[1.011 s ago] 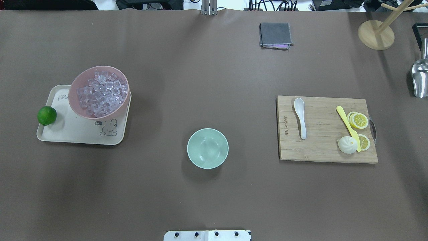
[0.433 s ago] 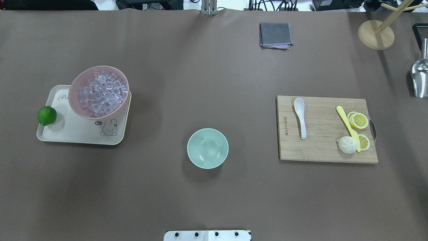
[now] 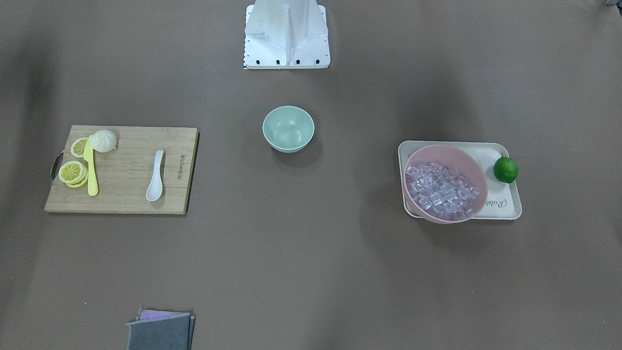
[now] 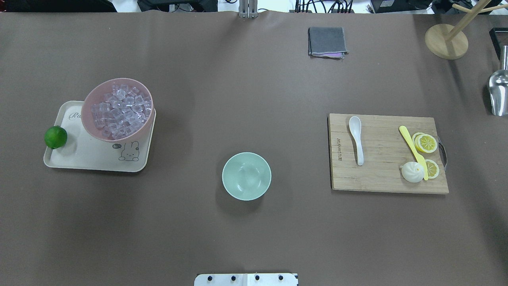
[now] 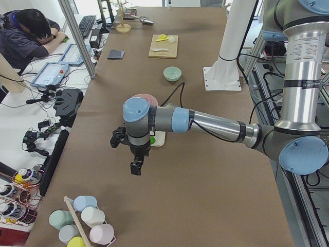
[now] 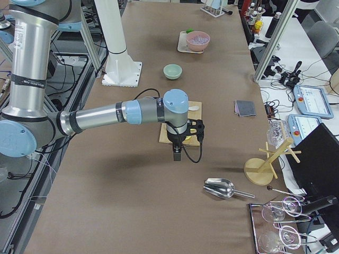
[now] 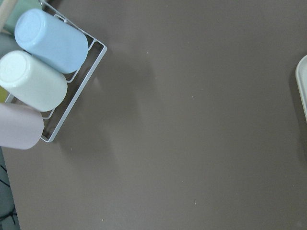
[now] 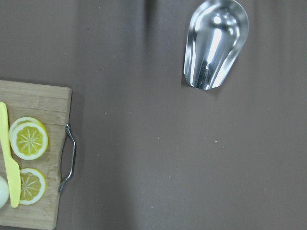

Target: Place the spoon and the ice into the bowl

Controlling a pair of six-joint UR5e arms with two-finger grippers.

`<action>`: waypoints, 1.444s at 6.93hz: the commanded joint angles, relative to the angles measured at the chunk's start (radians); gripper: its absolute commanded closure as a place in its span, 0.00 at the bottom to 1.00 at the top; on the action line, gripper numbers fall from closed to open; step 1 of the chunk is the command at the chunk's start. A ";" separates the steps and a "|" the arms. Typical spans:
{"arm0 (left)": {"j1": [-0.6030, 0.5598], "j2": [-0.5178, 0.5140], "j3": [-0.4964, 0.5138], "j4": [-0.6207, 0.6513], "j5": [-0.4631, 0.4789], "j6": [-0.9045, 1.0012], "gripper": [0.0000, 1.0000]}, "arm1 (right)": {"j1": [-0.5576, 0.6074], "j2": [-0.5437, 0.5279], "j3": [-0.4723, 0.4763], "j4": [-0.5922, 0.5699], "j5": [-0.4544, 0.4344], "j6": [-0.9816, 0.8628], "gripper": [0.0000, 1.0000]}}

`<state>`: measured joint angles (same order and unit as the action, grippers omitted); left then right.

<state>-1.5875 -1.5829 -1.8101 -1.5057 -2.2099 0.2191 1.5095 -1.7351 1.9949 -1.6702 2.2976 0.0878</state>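
one white spoon (image 4: 356,140) lies flat on wooden cutting board (image 4: 381,174) at robot's right, scoop end pointing away from robot, well apart from mint bowl (image 4: 246,176). bowl sits upright mid bench (image 4: 254,99). ice (image 4: 121,111) cubes heaped in pink bowl (image 4: 119,139) on cream tray (image 4: 91,157) at robot's left, lime (image 4: 55,137) at tray's outer edge. board also carries yellow knife (image 4: 412,151), lemon slices (image 4: 425,143), white bun (image 4: 412,172). grey cloth (image 4: 326,41) near far edge. left tool (image 5: 135,167) hangs over bare bench, cup rack (image 7: 43,76) close by. right tool (image 6: 177,154) hangs over bench near board's handle end, metal scoop (image 8: 216,43) nearby. both tools seen only from side cams, can't tell if fingers apart or together.
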 commanded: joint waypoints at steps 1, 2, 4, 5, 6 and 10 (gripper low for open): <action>0.001 0.006 0.029 -0.258 0.012 0.000 0.01 | 0.000 0.052 0.031 0.003 -0.006 0.010 0.00; 0.000 -0.006 0.085 -0.342 0.024 -0.003 0.01 | 0.000 0.063 0.056 0.003 -0.012 0.013 0.00; 0.000 -0.012 0.090 -0.353 0.015 -0.001 0.01 | 0.026 0.105 0.048 0.039 -0.012 0.021 0.00; 0.000 -0.020 0.090 -0.364 0.001 -0.001 0.01 | 0.028 0.064 0.044 0.141 -0.015 0.020 0.00; 0.000 -0.025 0.074 -0.366 -0.005 -0.039 0.01 | 0.028 0.027 0.050 0.243 -0.036 0.044 0.00; 0.200 -0.035 0.049 -0.587 -0.085 -0.312 0.01 | -0.182 0.092 0.051 0.403 -0.052 0.218 0.00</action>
<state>-1.4698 -1.6104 -1.7553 -2.0581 -2.2903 -0.0410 1.4215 -1.6852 2.0465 -1.3163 2.2489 0.2518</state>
